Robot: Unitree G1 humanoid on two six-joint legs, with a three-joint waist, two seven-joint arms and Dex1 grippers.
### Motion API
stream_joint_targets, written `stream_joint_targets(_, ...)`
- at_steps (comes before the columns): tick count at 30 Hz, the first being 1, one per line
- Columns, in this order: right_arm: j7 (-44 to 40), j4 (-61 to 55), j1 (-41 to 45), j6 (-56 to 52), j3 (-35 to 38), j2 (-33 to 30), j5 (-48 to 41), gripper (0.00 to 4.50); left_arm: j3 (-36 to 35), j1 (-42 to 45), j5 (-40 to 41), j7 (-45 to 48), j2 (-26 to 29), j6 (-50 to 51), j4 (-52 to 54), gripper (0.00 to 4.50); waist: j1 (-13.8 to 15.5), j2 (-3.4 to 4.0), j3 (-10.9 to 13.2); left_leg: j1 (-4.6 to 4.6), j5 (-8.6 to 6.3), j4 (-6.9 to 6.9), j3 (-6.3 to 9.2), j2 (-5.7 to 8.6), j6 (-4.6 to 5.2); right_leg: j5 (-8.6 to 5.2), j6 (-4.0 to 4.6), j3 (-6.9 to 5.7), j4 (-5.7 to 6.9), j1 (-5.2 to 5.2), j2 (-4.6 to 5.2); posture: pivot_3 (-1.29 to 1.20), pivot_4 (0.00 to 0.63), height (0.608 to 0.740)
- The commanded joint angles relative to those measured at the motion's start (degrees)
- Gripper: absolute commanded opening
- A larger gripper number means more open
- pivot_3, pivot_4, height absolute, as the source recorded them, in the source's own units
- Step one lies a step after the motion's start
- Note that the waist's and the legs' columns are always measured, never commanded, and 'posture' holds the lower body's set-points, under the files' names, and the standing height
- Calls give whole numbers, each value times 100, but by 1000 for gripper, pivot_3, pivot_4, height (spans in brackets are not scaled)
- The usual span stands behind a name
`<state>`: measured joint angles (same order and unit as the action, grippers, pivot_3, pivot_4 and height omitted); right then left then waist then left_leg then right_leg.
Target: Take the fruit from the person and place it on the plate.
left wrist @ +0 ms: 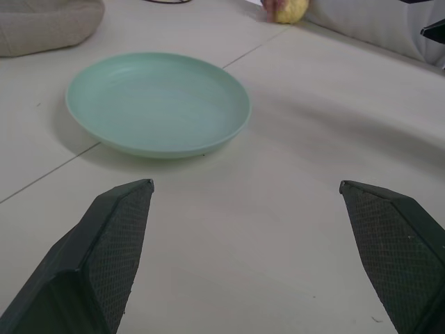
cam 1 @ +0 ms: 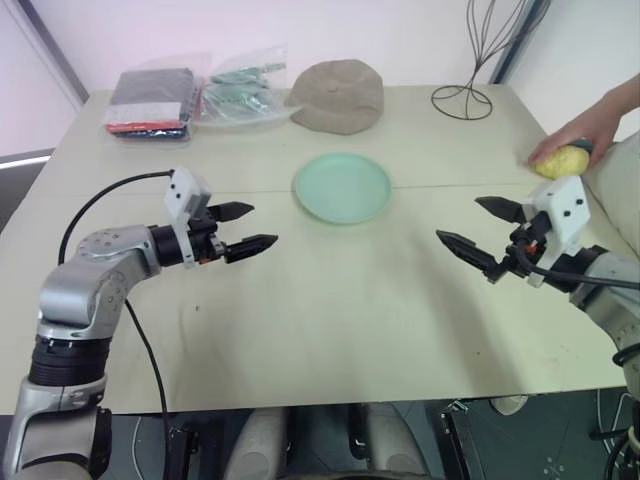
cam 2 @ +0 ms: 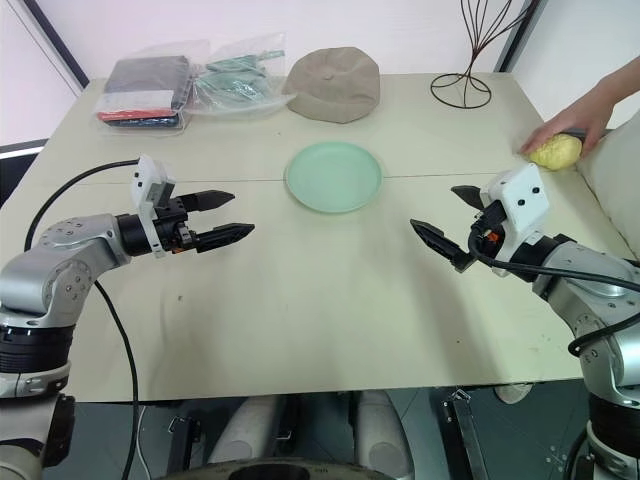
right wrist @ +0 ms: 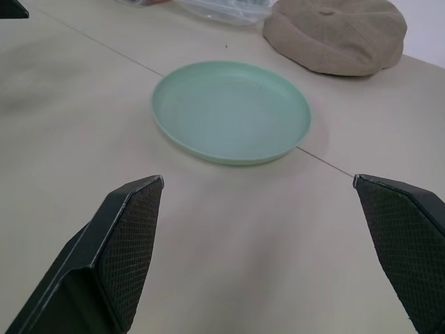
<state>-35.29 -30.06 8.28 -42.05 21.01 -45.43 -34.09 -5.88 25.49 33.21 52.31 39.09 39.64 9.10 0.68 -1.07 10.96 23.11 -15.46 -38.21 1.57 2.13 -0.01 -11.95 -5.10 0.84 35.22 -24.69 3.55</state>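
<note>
Fruit (cam 1: 560, 161) first: the yellow, bumpy thing sits at the far right edge of the table (cam 1: 330, 300), under the person's hand (cam 1: 588, 128), which reaches in from the right and covers it from above. It looks set there as an offer, on the side nearest the right gripper (cam 1: 478, 232), so that arm seems the natural one to take it.

The plate (cam 1: 342, 187) lies bare in the middle of the table, a little far of centre, well apart from the fruit and between the two arms. Its open spot suits a drop from either side. Beyond it rest a brown cap (cam 1: 337, 95), some plastic bags (cam 1: 195, 95) at the far left, and a wire stand (cam 1: 462, 98) to the far right; none crowd the plate.

The right gripper hovers just near of the fruit, its two black fingers spread wide and pointing left toward the table's middle, away from the fruit. To accept the handover it would probably have to turn and reach farther right. The left gripper (cam 1: 245, 228) hangs over the left part of the table, fingers also wide apart and empty, pointing right toward the plate. Both forearms lie low and roughly level over the tabletop.
</note>
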Motion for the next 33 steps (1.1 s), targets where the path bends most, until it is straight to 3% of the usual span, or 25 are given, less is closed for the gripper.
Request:
stream_joint_targets(1,27,-158,20,32,224,-63,-87,4500,-60,117,63,23,22,-49,96,4485,0,0,0,0,0,0,0,0,0,0,0,0,0,0,0,0,150,740)
stream_joint_targets(22,447,-412,-33,-197,318,135,-444,4500,-31,149,-35,-106,-124,-188,4,4485,0,0,0,-1,0,-1,-1,0,0,0,-1,1,2,0,0,0,150,740)
stream_joint_targets(33,1104,-524,507,-258,9,380,-421,4500,-147,405,-108,-390,-328,-457,-326,4485,8,0,0,-2,0,-1,-1,0,0,1,-1,1,4,0,-1,0,150,740)
